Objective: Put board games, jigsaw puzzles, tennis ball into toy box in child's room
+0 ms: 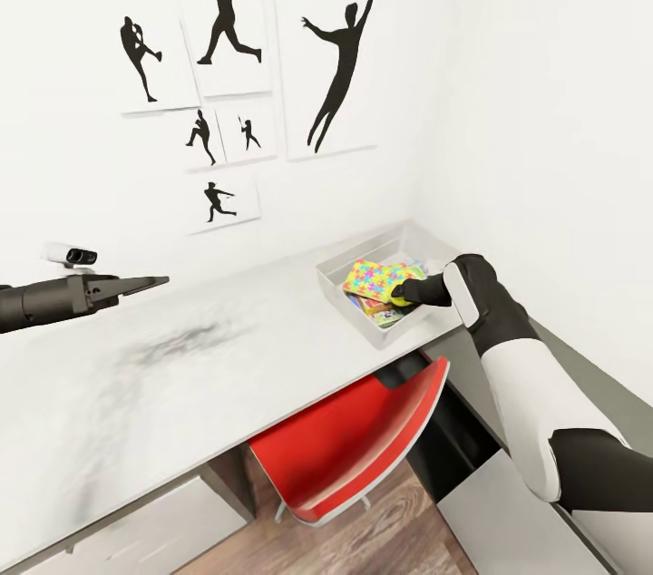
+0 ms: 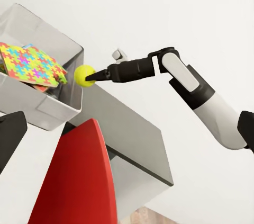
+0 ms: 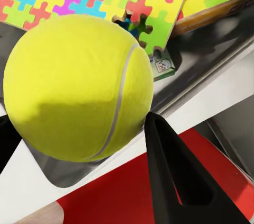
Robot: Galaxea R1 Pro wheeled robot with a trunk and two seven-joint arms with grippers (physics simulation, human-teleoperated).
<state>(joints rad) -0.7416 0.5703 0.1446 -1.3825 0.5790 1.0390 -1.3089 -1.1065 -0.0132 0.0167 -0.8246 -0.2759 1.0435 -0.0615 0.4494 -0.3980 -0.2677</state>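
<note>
While the right gripper [image 2: 94, 75] is clamped on the tennis ball [image 2: 83, 75], the ball sits at the near rim of the toy box [image 1: 345, 287], which stands on the table [image 1: 181, 394] close to the corner of the room. A jigsaw puzzle [image 1: 372, 277] lies tilted on top of the contents already in the box, and the edge of a board game [image 3: 214, 15] shows beneath it in the right wrist view. The step in hand is judged to be delivery of the ball, probably the last item, since the visible table top carries no other toy. From the left wrist view the ball appears level with the rim and just outside or over the box wall; which of the two cannot be told. The next move calls for carrying the ball further over the box interior, lowering it slightly, then parting the fingers so it settles against the puzzle without rolling out. The left gripper [image 1: 145, 285] is held above the table, well apart from the box, its fingers wide apart and empty. A red chair [image 1: 354, 439] is tucked under the table.
</note>
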